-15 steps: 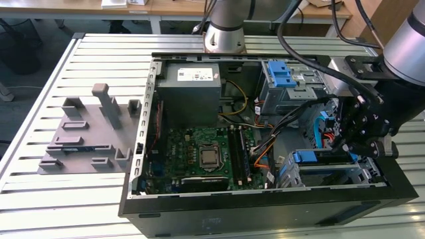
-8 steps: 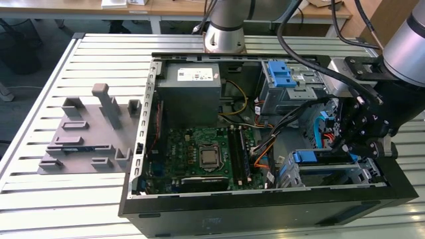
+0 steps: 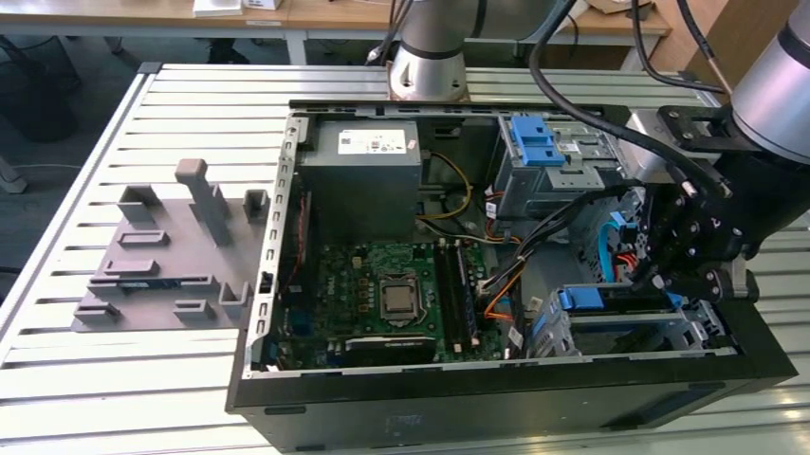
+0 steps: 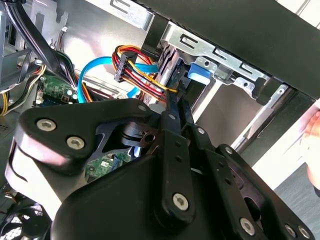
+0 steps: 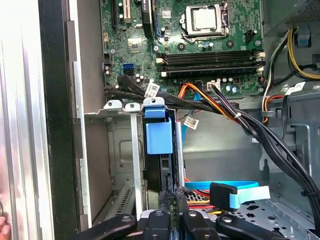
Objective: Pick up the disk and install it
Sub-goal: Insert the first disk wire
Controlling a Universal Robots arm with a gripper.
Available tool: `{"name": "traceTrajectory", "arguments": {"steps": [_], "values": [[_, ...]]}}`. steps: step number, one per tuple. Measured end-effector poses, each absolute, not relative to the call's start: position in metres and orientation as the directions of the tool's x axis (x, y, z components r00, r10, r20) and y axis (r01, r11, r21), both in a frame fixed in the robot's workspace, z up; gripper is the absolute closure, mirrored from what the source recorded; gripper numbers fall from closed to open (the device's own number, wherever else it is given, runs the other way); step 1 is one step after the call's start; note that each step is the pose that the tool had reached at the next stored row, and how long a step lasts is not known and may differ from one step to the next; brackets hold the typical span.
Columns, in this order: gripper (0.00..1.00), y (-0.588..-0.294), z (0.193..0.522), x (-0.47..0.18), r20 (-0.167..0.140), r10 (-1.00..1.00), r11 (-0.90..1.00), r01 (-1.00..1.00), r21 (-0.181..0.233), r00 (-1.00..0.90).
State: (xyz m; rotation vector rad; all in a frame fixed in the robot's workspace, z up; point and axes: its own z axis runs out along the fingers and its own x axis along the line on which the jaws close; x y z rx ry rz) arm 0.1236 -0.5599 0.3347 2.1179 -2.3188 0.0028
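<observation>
a robot arm's gripper [image 3: 661, 277] reaches into an open computer case [image 3: 506, 403] on a slatted table [image 3: 76, 379], at about four o'clock in the exterior view, where the disk [image 3: 595, 301] stands on edge in the lower drive cage [image 3: 690, 332]. in the first wrist view the disk [image 5: 159, 142], blue carrier end forward, sits between the upright metal walls of the cage [image 5: 120, 150], with the gripper [image 5: 171, 194] drawn narrow on its near edge. the jaws look pinched on the disk rather than spread, and the second wrist view shows the gripper [image 4: 174, 100] closed to the same tight pair at the slab. how deep the disk sits cannot be told from here. in the exterior view the motherboard [image 3: 393, 294] lies at about nine o'clock from the cage and the power supply [image 3: 367, 156] at about ten. a bundle of cables [image 5: 220, 107], orange, yellow and black, crosses just beside the slot's mouth. to this onlooker the job in hand is seating, and doing it well looks a matter of alignment: the disk held square to the cage walls, pressure along the slot and not across it, the carrier's edges running in their guides, and the cables kept from being caught between carrier and cage. a tilt here would likely jam the frame, so slow and straight seems the safer course.
</observation>
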Motion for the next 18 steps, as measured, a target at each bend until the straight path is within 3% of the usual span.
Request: {"name": "traceTrajectory", "arguments": {"steps": [18], "values": [[0.84, -0.56, 0.3346, 0.1278, 0.0, -0.996, 0.091, -0.996, 0.012, -0.091]]}}
